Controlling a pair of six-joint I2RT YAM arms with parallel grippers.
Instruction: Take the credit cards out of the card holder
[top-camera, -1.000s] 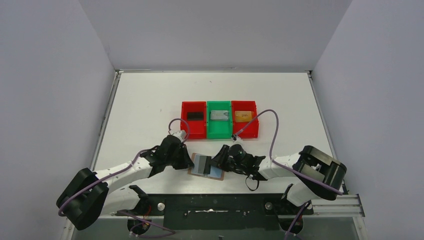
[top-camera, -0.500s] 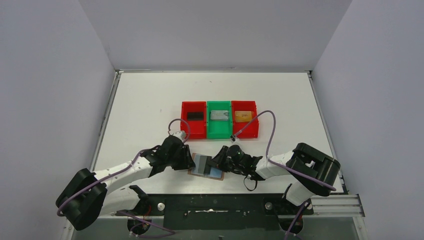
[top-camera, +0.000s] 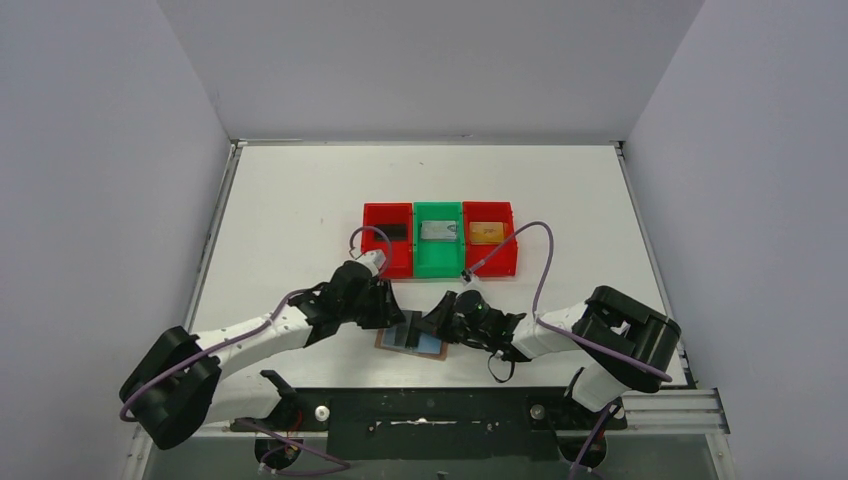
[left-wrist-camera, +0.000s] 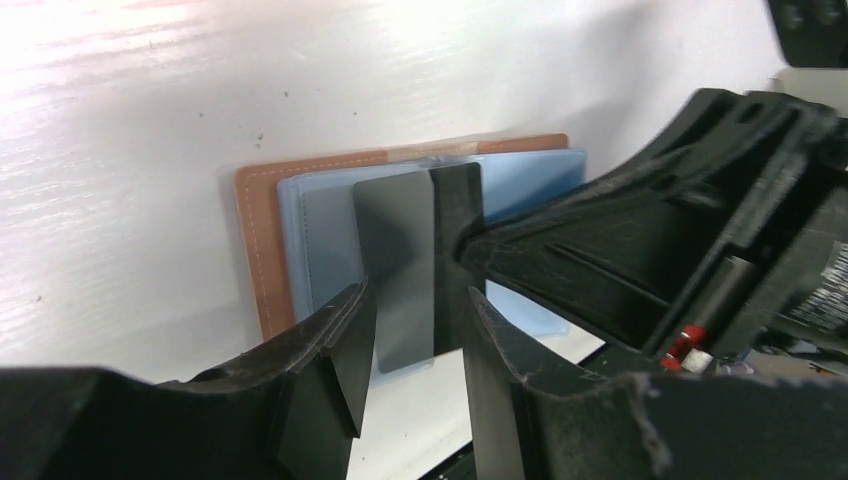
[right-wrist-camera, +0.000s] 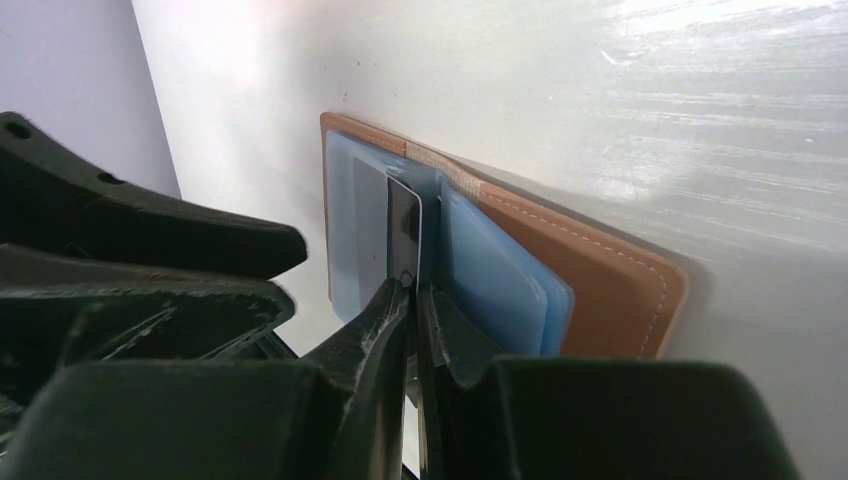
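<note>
Right end effector (right-wrist-camera: 412, 292) is pinched on a credit card (right-wrist-camera: 404, 232); left end effector (left-wrist-camera: 415, 312) half-open, the card holder (right-wrist-camera: 610, 275) may be dragged.

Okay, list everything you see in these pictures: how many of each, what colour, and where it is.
table: one, white, under everything
left red bin: one, red, left end of the bin row
green bin: one, green, middle of the row
right red bin: one, red, right end of the row
black card: one, black, in the left red bin
silver-grey card: one, silver-grey, in the green bin
gold-orange card: one, gold-orange, in the right red bin
card holder: one, tan-brown with pale blue pockets, open near the table's front edge
dark card: one, dark grey, on the card holder's pockets
left gripper: one, black, open by the dark card
right gripper: one, black, shut on the dark card
</note>
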